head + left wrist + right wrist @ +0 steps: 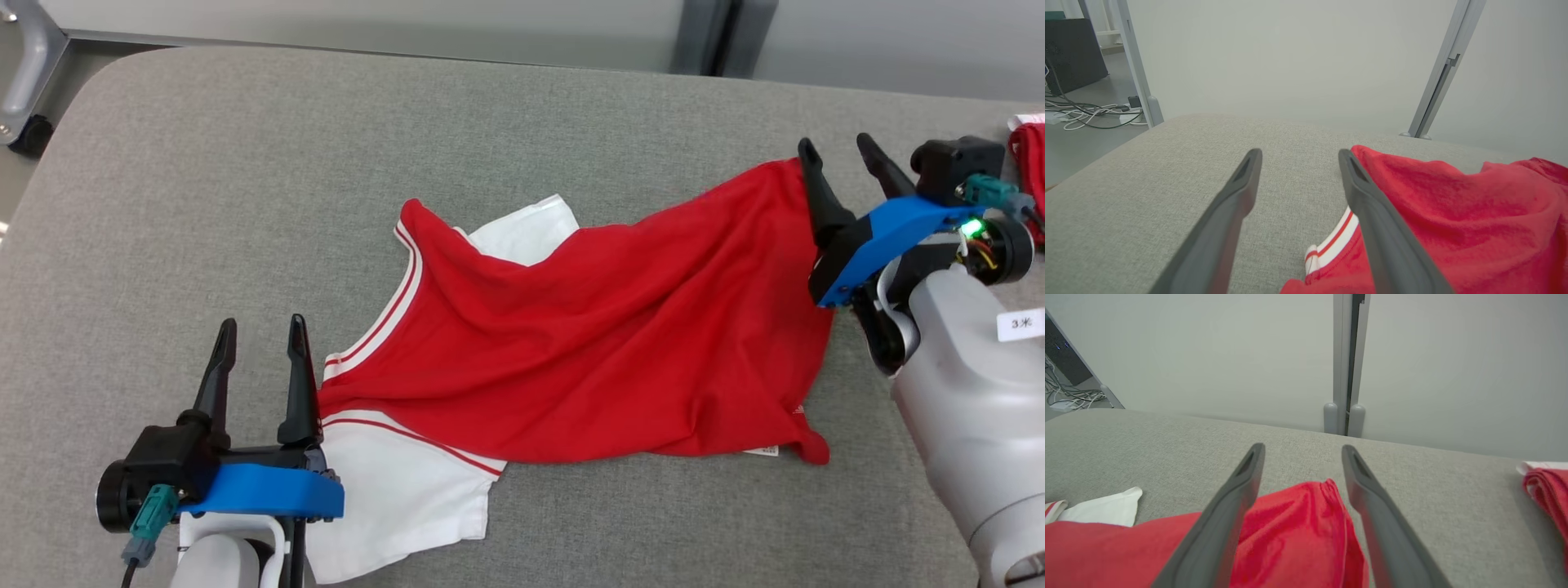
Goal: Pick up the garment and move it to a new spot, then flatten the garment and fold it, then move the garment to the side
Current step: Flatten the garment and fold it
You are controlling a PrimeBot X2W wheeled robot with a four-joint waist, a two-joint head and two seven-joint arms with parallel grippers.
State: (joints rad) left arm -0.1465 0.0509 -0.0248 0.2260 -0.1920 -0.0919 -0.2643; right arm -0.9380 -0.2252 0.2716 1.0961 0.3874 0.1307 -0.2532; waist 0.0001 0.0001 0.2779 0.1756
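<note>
The garment (588,343) is a red shirt with white sleeves and red-and-white trim, lying rumpled across the middle of the grey padded table (245,188). My right gripper (845,159) is open at the shirt's far right corner. In the right wrist view that corner of the garment (1298,526) lies between my open fingers, and the right gripper (1302,451) is not closed on it. My left gripper (261,331) is open at the shirt's left edge beside the collar trim. Its right finger (1372,212) is held clear of the red cloth of the garment (1453,212), with bare table between the fingers.
Another red and white folded cloth (1029,175) lies at the table's far right edge, also visible as a red bundle (1547,490) in the right wrist view. Grey partition walls and metal posts (1347,359) stand behind the table. Cables (1086,114) lie on the floor at the left.
</note>
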